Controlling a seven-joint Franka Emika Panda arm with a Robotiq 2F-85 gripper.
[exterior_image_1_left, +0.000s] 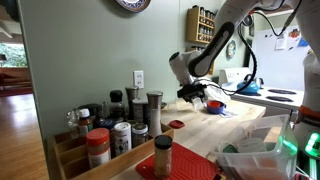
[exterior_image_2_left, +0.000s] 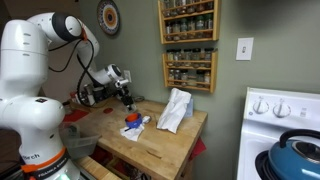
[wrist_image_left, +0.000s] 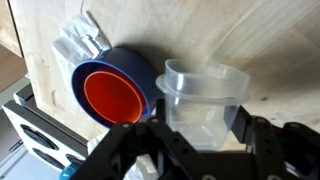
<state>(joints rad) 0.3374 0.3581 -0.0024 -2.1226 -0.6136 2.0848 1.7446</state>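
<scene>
Tool (wrist_image_left: 200, 128): jaws closed against both walls of the clear cup (wrist_image_left: 200, 88), 1 finger on each side. The cup sits over the bench (wrist_image_left: 240, 30), just beside the blue bowl (wrist_image_left: 122, 57); whether the two touch cannot be told. The bowl holds 1 orange cup (wrist_image_left: 110, 95), and a white cloth (wrist_image_left: 80, 40) lies behind it. Judgement: thin plastic walls will flex, so grip pressure should be light and even, the cup kept level, and its rim kept away from the bowl's edge.
</scene>
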